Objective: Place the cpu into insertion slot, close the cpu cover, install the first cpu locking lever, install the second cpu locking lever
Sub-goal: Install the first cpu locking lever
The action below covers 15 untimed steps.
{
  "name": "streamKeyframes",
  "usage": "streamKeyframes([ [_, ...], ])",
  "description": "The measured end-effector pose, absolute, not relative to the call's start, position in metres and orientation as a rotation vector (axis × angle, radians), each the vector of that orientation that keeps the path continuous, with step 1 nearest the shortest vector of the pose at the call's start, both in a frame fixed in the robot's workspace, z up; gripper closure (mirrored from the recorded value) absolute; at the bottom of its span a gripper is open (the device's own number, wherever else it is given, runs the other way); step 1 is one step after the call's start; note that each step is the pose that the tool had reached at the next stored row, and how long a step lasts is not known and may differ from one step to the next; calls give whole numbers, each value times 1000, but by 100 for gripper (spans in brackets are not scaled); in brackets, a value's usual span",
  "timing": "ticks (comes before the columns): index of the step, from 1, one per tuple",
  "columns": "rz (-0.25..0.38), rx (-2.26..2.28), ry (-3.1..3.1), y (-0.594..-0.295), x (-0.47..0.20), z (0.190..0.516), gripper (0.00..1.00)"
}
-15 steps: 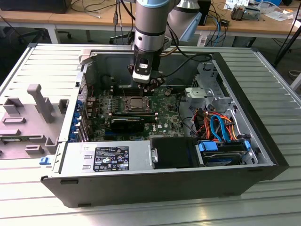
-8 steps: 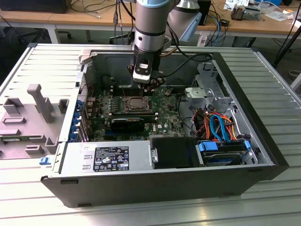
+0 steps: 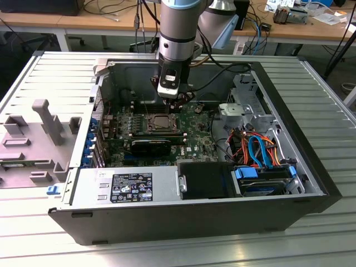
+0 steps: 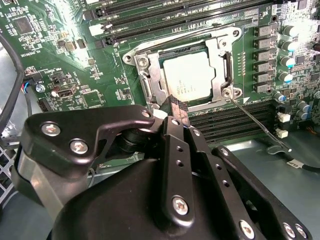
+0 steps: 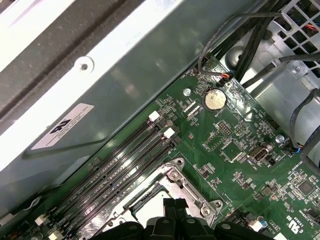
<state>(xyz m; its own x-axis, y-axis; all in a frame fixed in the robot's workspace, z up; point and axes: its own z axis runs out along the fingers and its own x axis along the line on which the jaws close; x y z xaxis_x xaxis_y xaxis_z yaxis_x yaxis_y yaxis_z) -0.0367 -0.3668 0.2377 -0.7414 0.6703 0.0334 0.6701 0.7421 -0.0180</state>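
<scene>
Pointing at the cpu cover (image 4: 150, 75) framing the faintly printed cpu (image 4: 192, 75): clenched hand (image 4: 176, 106).

place: robotics lab | cues: cluttered workbenches (image 3: 83, 22), opened computer case (image 3: 194, 219), ribbed aluminium table (image 3: 311, 72)

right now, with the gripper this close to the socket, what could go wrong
1. The gripper hangs close by the edge of the cpu cover, beside the cpu. A skewed push could scrape the cover or the green board.
2. One locking lever looks unlatched, angling out over the memory slots. It could slip off the gripper and spring away.
</scene>
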Motion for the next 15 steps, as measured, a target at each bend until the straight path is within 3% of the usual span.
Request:
streamKeyframes([
  [15, 3, -1089, -2906, -367, -37, 238, 89],
])
